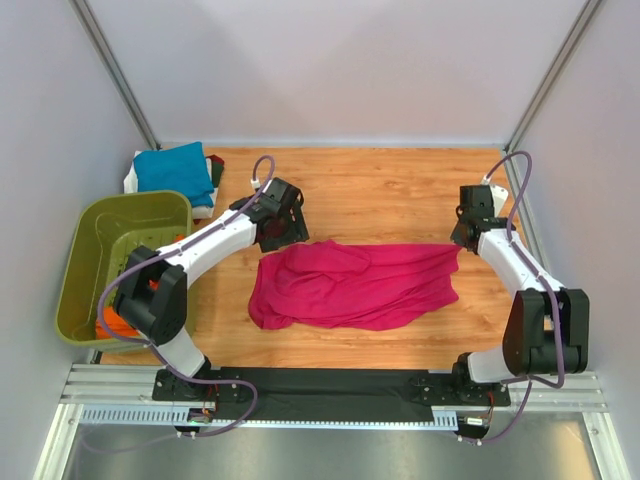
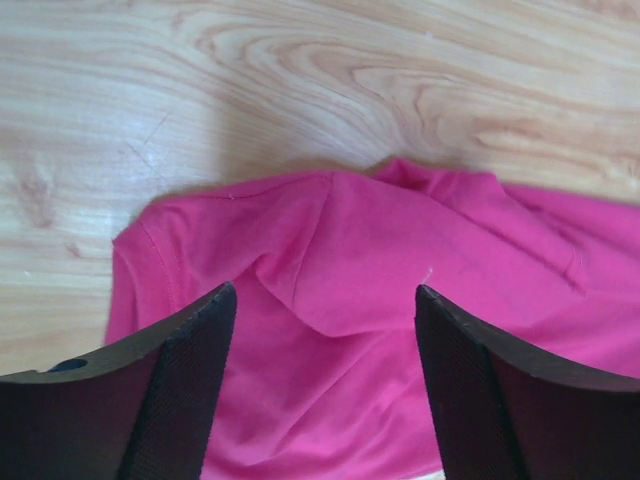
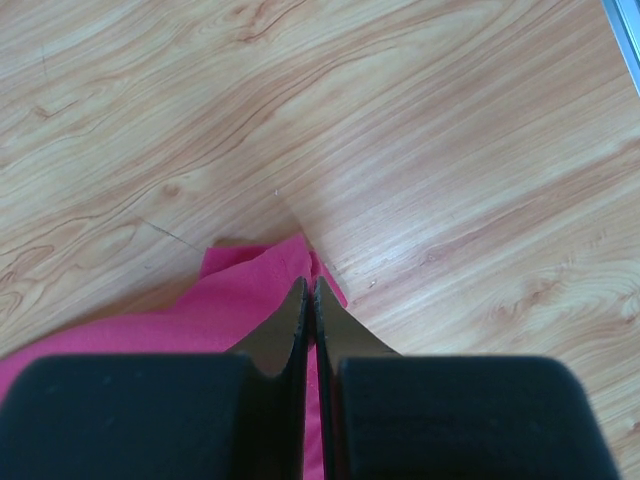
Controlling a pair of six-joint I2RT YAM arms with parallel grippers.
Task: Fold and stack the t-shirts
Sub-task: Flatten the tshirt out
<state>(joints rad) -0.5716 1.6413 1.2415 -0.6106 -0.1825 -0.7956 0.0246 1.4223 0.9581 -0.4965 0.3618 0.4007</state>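
A magenta t-shirt (image 1: 350, 285) lies rumpled across the middle of the wooden table. My left gripper (image 1: 285, 225) hovers over its upper left part, open, and in the left wrist view the left gripper (image 2: 325, 290) has only loose magenta t-shirt (image 2: 340, 330) cloth below its wide-apart fingers. My right gripper (image 1: 462, 240) is shut on the shirt's upper right corner. In the right wrist view the right gripper (image 3: 309, 282) pinches a strip of the magenta t-shirt (image 3: 250, 290). A folded teal t-shirt (image 1: 172, 165) sits at the back left. An orange t-shirt (image 1: 115, 322) lies in the basket.
An olive-green plastic basket (image 1: 140, 200) stands at the left edge, beside the left arm. White cloth (image 1: 130, 180) shows under the teal shirt. Grey walls close the table on three sides. Bare wood (image 1: 390, 190) stretches behind the magenta shirt.
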